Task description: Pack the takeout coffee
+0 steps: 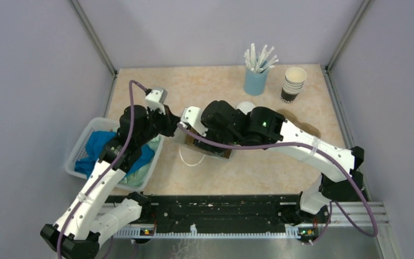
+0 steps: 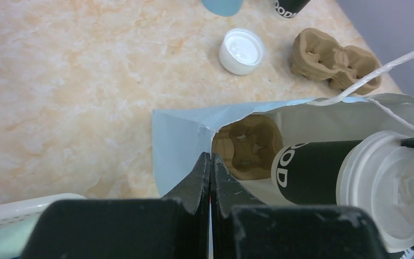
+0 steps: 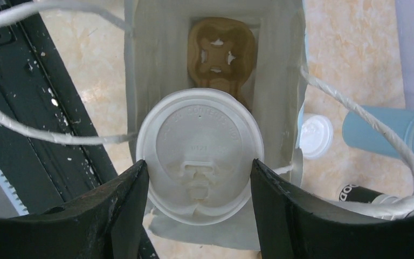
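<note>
The takeout coffee [image 2: 312, 170], with a black body and a white dome lid [image 3: 199, 145], hangs in the open mouth of a pale paper bag [image 2: 178, 140]. My right gripper [image 3: 199, 178] holds the lid's rim, one finger on each side, and points down into the bag. A brown cardboard cup carrier [image 3: 221, 54] lies on the bag's bottom below the cup. My left gripper [image 2: 210, 178] is shut on the bag's near edge. In the top view both grippers, left [image 1: 175, 125] and right [image 1: 205, 129], meet over the bag, which the arms mostly hide.
A loose white lid [image 2: 241, 50] and a second cardboard carrier [image 2: 334, 59] lie on the table beyond the bag. A blue holder with straws [image 1: 256, 81] and a stack of lidless cups [image 1: 294, 83] stand at the back. A white basket [image 1: 86, 143] with blue cloth stands at the left.
</note>
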Motion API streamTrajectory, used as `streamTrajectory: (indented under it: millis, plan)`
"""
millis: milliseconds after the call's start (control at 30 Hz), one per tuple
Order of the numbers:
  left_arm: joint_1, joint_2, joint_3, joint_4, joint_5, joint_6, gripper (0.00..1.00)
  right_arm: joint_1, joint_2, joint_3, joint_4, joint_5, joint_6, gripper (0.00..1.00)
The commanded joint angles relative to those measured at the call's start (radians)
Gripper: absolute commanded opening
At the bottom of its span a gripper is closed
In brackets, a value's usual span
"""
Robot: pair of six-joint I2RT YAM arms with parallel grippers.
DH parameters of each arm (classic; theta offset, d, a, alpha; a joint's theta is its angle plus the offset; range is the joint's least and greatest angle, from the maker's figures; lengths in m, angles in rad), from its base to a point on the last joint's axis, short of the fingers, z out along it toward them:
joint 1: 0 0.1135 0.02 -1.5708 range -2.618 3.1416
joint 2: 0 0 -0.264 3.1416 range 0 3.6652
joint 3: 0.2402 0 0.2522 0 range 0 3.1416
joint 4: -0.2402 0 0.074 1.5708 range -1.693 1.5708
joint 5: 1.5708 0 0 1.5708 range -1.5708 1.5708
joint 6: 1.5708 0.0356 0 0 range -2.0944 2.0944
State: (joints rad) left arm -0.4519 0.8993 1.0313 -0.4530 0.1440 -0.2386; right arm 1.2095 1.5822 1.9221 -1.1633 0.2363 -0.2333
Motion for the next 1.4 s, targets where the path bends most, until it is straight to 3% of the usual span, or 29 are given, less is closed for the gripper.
streamTrajectory:
  millis: [0, 400, 633, 867, 1133, 1367]
  plan:
    - [-0.004, -0.088, -0.122, 0.202, 0.064, -0.073, 0.0, 0.072, -0.043, -0.035, 0.018, 0.094, 0.058, 0.61]
    - [-0.005, -0.304, -0.337, 0.329, 0.084, -0.102, 0.0, 0.209, -0.068, -0.257, 0.156, 0.325, 0.124, 0.61]
    - [-0.005, -0.285, -0.361, 0.345, 0.139, -0.124, 0.0, 0.21, -0.067, -0.308, 0.188, 0.427, 0.123, 0.62]
    - [-0.007, -0.289, -0.375, 0.331, 0.143, -0.128, 0.0, 0.21, -0.054, -0.392, 0.257, 0.399, 0.058, 0.63]
    - [-0.007, -0.322, -0.379, 0.245, 0.147, -0.104, 0.0, 0.21, 0.032, -0.373, 0.324, 0.373, 0.041, 0.63]
    - [-0.007, -0.366, -0.382, 0.169, 0.058, -0.2, 0.0, 0.209, 0.031, -0.408, 0.403, 0.37, 0.045, 0.63]
